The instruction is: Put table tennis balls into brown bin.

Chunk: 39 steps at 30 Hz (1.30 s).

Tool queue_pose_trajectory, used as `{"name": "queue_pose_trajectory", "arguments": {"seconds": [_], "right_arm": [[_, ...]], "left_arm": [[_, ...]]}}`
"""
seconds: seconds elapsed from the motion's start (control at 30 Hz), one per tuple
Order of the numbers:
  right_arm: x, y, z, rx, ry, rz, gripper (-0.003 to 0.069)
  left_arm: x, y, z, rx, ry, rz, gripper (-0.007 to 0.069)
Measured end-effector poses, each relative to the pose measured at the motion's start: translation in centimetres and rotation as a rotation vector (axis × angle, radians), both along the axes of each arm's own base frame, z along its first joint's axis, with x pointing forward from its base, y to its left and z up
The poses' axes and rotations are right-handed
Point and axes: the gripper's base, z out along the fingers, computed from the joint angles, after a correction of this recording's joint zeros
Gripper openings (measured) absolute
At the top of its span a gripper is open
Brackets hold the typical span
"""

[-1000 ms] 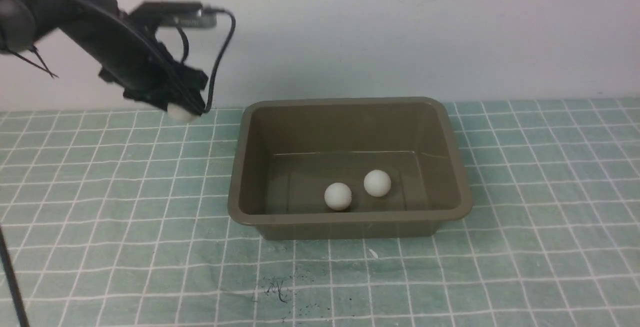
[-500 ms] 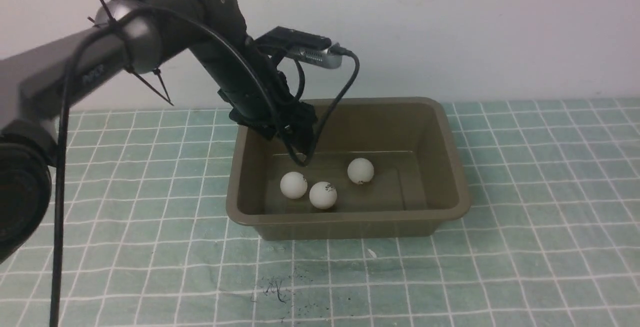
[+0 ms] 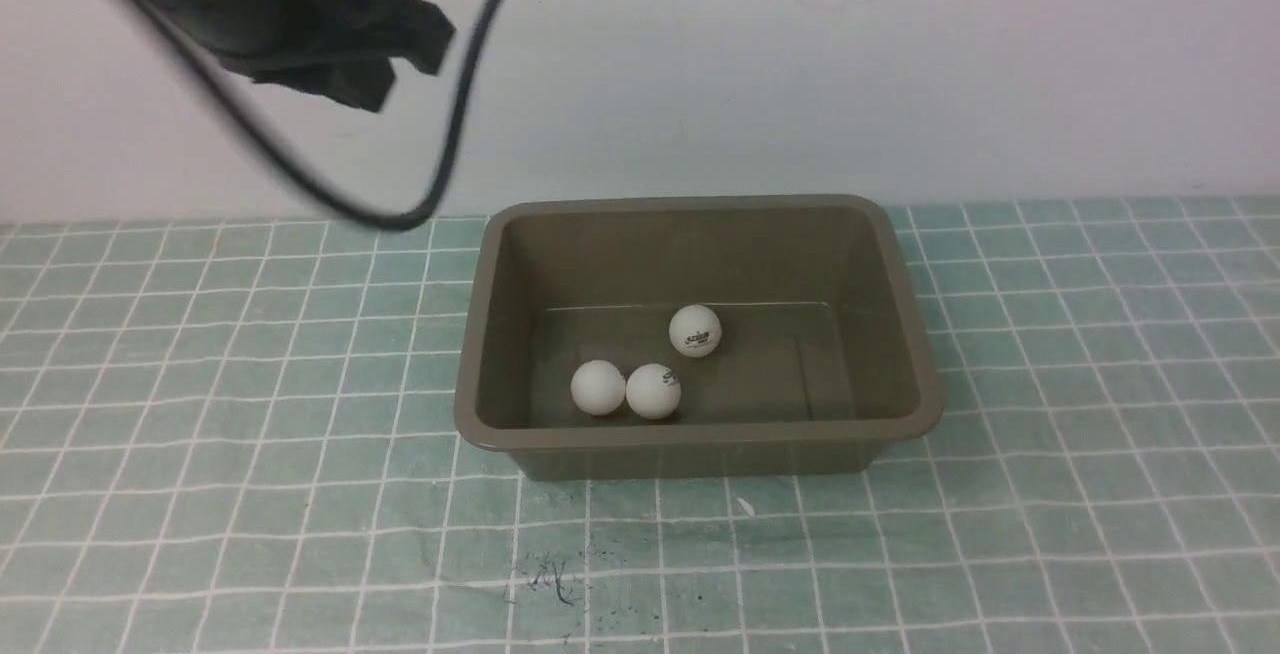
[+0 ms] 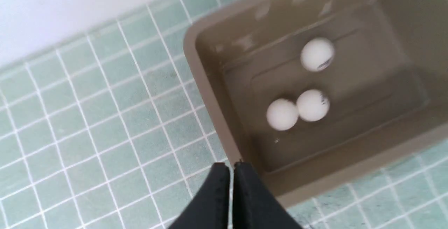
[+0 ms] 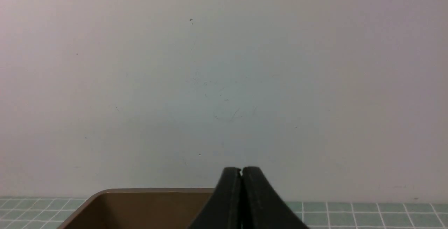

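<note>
Three white table tennis balls lie inside the brown bin (image 3: 905,264): one (image 3: 598,387) touching a second (image 3: 653,391) near the front wall, a third (image 3: 695,330) further back, with print on it. The left wrist view shows the same balls (image 4: 282,114) (image 4: 312,105) (image 4: 317,54) in the bin (image 4: 206,92). My left gripper (image 4: 231,165) is shut and empty, high above the mat left of the bin; in the front view it appears as a dark blurred mass (image 3: 375,64) at the top left. My right gripper (image 5: 241,169) is shut, empty, facing the wall over the bin's rim (image 5: 140,191).
A green mat with a white grid (image 3: 250,494) covers the table. A white wall (image 3: 900,64) rises behind the bin. A black cable (image 3: 400,219) loops down from the left arm to the bin's far left corner. Dark scuff marks (image 3: 555,579) lie on the mat in front.
The left arm came over the bin with a ball, let it go, then rose and drew back to the upper left. Three balls now lie in the bin and have rolled slightly.
</note>
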Motion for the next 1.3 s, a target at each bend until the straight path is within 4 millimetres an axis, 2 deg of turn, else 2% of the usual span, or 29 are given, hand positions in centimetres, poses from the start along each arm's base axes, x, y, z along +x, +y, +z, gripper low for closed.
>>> {"name": "queue_pose_trajectory", "arguments": {"seconds": [0.07,0.1,0.23,0.27,0.37,0.43,0.47,0.53,0.57,0.73,0.87,0.97,1.03,1.07,1.13,1.2,1.3], "right_arm": [[0.0,0.0,0.0,0.000,0.001,0.000,-0.0015],[0.0,0.0,0.0,0.000,0.001,0.000,-0.0015],[0.0,0.0,0.0,0.000,0.001,0.000,-0.0015],[0.0,0.0,0.0,0.000,0.001,0.000,-0.0015],[0.0,0.0,0.0,0.000,0.001,0.000,-0.0015],[0.0,0.0,0.0,0.000,0.001,0.000,-0.0015],[0.0,0.0,0.0,0.000,0.001,0.000,-0.0015],[0.0,0.0,-0.1,-0.001,0.002,0.000,-0.0015],[0.0,0.0,-0.1,-0.001,0.002,0.000,-0.0015],[0.0,0.0,-0.1,-0.001,0.003,0.000,-0.0015],[0.0,0.0,-0.1,-0.001,0.002,0.000,-0.0015],[0.0,0.0,-0.1,-0.001,0.003,0.000,-0.0015],[0.0,0.0,-0.1,-0.001,0.003,0.000,-0.0015],[0.0,0.0,-0.1,0.000,0.000,0.001,-0.0015],[0.0,0.0,-0.1,-0.001,0.003,0.000,-0.0015],[0.0,0.0,-0.1,-0.001,0.003,0.000,-0.0015],[0.0,0.0,-0.1,-0.001,0.003,0.000,-0.0015]], "left_arm": [[-4.4,1.5,0.3,-0.056,-0.111,0.007,-0.0005],[-5.9,2.0,0.0,-0.079,-0.162,0.009,-0.0005],[-9.0,3.0,-1.5,-0.138,-0.284,0.016,-0.0005],[-10.6,3.6,-3.2,-0.155,-0.319,0.021,-0.0005],[-12.8,4.4,-6.1,-0.172,-0.353,0.030,-0.0005],[-13.7,4.8,-7.0,-0.179,-0.373,0.031,-0.0005],[-15.3,5.4,-8.1,-0.193,-0.404,0.034,-0.0005],[-17.3,6.1,-8.7,-0.212,-0.462,0.033,-0.0005],[-17.3,6.1,-8.8,-0.208,-0.459,0.032,-0.0005],[-22.5,8.2,-10.4,-0.231,-0.671,0.031,-0.0004],[-24.4,9.0,-12.5,-0.216,-0.756,0.036,-0.0004],[-24.8,9.3,-14.2,-0.200,-0.765,0.054,-0.0004],[-24.3,9.3,-16.0,-0.166,-0.730,0.111,-0.0004],[-23.6,9.3,-17.7,-0.135,-0.685,0.163,-0.0004],[-23.0,9.4,-19.8,-0.105,-0.640,0.247,-0.0004],[-22.5,9.5,-21.3,-0.096,-0.616,0.293,-0.0004],[-21.8,9.8,-24.7,-0.100,-0.567,0.376,-0.0004]]}}
